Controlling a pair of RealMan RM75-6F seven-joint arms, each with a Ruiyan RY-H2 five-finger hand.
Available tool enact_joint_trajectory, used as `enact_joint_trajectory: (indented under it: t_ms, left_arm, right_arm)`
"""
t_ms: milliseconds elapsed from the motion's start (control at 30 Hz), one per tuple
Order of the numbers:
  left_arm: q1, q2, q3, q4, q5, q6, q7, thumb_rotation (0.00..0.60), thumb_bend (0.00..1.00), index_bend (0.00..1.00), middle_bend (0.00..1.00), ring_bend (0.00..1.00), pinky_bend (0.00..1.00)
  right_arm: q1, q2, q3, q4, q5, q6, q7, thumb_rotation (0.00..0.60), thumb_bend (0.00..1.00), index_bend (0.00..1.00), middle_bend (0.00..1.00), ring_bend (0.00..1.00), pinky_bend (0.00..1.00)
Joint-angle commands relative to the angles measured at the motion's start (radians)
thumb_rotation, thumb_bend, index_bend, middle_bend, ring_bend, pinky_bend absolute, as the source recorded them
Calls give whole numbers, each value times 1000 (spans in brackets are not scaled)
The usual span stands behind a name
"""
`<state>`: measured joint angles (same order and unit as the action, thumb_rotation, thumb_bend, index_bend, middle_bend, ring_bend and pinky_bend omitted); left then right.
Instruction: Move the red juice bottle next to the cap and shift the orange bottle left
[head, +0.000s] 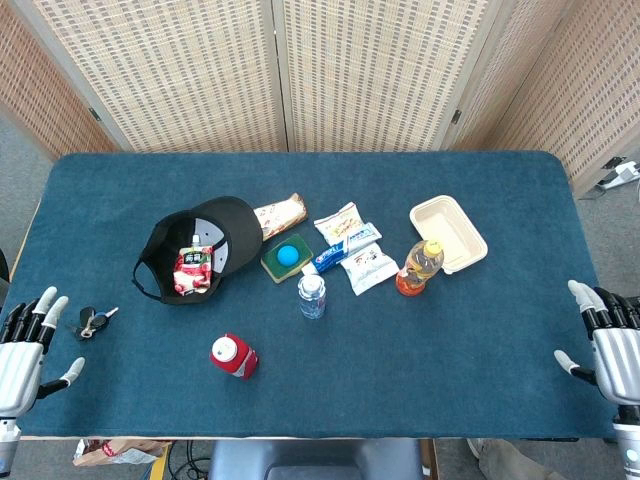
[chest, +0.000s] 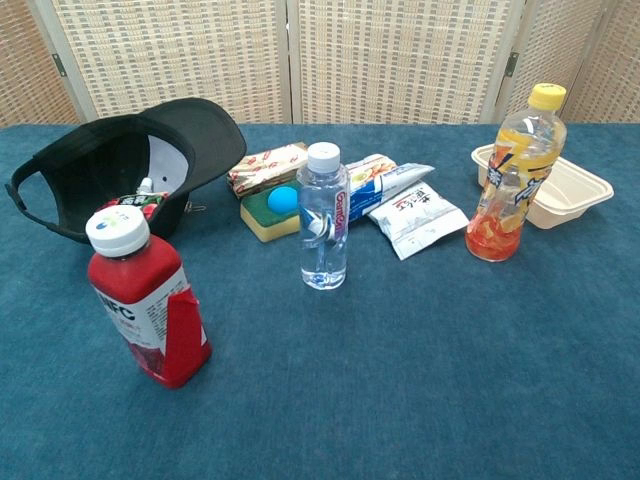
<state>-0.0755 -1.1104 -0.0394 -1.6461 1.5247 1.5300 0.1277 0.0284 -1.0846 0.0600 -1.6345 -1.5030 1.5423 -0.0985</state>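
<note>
The red juice bottle (head: 234, 356) (chest: 148, 299) stands upright with a white lid near the table's front, left of centre. The black cap (head: 196, 246) (chest: 130, 158) lies upside down behind it, with a small packet inside. The orange bottle (head: 419, 267) (chest: 516, 189), yellow-lidded, stands upright right of centre, just beside a takeaway box. My left hand (head: 26, 344) hovers open at the front left table edge. My right hand (head: 606, 340) is open at the front right edge. Neither hand touches a bottle, and neither shows in the chest view.
A clear water bottle (head: 312, 295) (chest: 324, 217) stands mid-table. Behind it lie a sponge with a blue ball (head: 287, 257), snack packets (head: 352, 247) and a wrapped bar (head: 280, 214). A cream takeaway box (head: 448, 233) sits right. Keys (head: 92, 321) lie by my left hand.
</note>
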Motion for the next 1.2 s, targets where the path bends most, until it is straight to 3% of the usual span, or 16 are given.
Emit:
enact_joint_trajectory:
  t_ms: [33,467,1033,1200]
  left_arm:
    - [0,0,1,0,0,-2,0,600,223,26,0,43,27]
    - [-43,34,17,-12,49,-65,-103,600,223,30,0,43,27]
    - [-233,49,46,38,201,-233,-527,600,223,30,0,71,27]
    - [-306,36,53,69,236,-287,-665,600,223,27,0,85,127]
  right_arm:
    - [0,3,-2,-2,-2,-4,4,600,16,89,147,97,148]
    - [-12,44,0,-23,-36,33,51,600,18,89,153,97,148]
    - [-21,74,21,-45,-40,72,42,600,36,89,153,97,148]
    - [-20,78,20,-57,-48,71,39,600,40,89,153,97,147]
